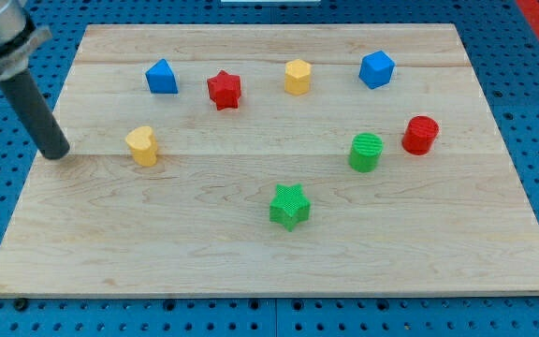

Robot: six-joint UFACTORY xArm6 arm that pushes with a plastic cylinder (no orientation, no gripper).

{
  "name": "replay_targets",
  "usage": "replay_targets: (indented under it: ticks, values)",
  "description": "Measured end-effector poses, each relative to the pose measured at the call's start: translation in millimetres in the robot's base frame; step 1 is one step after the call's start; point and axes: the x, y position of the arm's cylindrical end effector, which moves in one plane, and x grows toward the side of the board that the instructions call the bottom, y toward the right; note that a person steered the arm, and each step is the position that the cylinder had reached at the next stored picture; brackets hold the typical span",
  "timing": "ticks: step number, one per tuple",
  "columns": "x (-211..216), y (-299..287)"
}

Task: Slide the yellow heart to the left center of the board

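The yellow heart (142, 145) sits on the wooden board (279, 253) at the view's left, about mid height. My tip (56, 154) rests on the board near its left edge, to the left of the yellow heart and apart from it. The dark rod rises up and to the left from the tip.
A blue block (161, 77), a red star (224, 90), a yellow hexagon block (298, 77) and a blue cube (377, 69) line the top. A green cylinder (366, 152), a red cylinder (420, 135) and a green star (290, 206) lie right and centre.
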Motion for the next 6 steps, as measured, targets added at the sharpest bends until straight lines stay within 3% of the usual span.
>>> replay_targets:
  ticks: [1,2,3,4,5,6]
  values:
    - [37,30]
    - [43,95]
    - [11,125]
    - [-33,89]
    - [-47,39]
    - [-13,49]
